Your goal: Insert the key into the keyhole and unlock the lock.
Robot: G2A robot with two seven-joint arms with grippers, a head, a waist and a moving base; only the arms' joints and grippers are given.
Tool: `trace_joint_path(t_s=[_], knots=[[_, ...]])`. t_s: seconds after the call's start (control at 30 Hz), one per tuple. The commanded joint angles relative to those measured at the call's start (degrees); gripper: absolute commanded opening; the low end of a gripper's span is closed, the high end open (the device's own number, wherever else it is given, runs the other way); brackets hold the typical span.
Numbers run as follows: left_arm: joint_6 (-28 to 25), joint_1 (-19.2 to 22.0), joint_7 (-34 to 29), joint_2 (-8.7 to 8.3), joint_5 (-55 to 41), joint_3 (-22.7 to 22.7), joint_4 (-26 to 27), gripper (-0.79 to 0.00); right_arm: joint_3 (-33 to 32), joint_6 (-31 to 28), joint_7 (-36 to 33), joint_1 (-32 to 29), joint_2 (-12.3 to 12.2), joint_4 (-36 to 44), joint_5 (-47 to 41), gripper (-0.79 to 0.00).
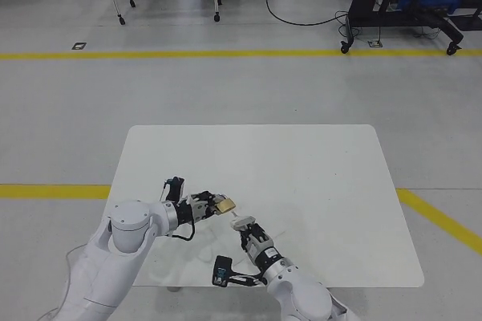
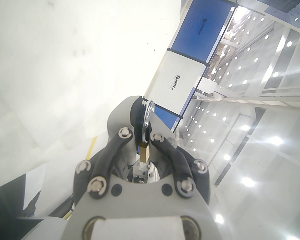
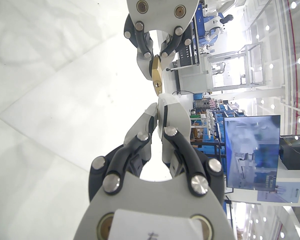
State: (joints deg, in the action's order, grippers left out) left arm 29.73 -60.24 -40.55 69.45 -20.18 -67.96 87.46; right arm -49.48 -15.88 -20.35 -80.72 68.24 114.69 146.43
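Key held at the lock, not yet inserted

The left gripper [image 3: 155, 63] has its jaws clenched on the brass lock [image 3: 156, 73], held above the tabletop [image 1: 305, 160]. The right gripper [image 3: 157, 112] has its jaws pinched on the key [image 2: 148, 112], just beside the lock. The keyhole [image 3: 157, 84] looks empty, so inserting and turning likely remain.

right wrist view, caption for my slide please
Left hand holds the brass lock, keyhole facing the right hand and its key.

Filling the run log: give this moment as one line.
left gripper: shut on lock | right gripper: shut on key | keyhole: uncovered, key not in
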Motion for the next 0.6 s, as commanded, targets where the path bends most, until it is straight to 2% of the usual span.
trace_joint_path(t_s=[0.0,0.57], knots=[[0.1,0.0,-0.1,-0.02,0.0,0.3,0.0,-0.785,0.4,0.1,-0.3,0.2,0.2,-0.4,0.6,-0.785],[0.1,-0.1,0.0,-0.35,-1.2,0.6,0.2,-0.785,1.6,-0.6,-3.2,0.2,1.6,-1.4,3.6,-0.785]])
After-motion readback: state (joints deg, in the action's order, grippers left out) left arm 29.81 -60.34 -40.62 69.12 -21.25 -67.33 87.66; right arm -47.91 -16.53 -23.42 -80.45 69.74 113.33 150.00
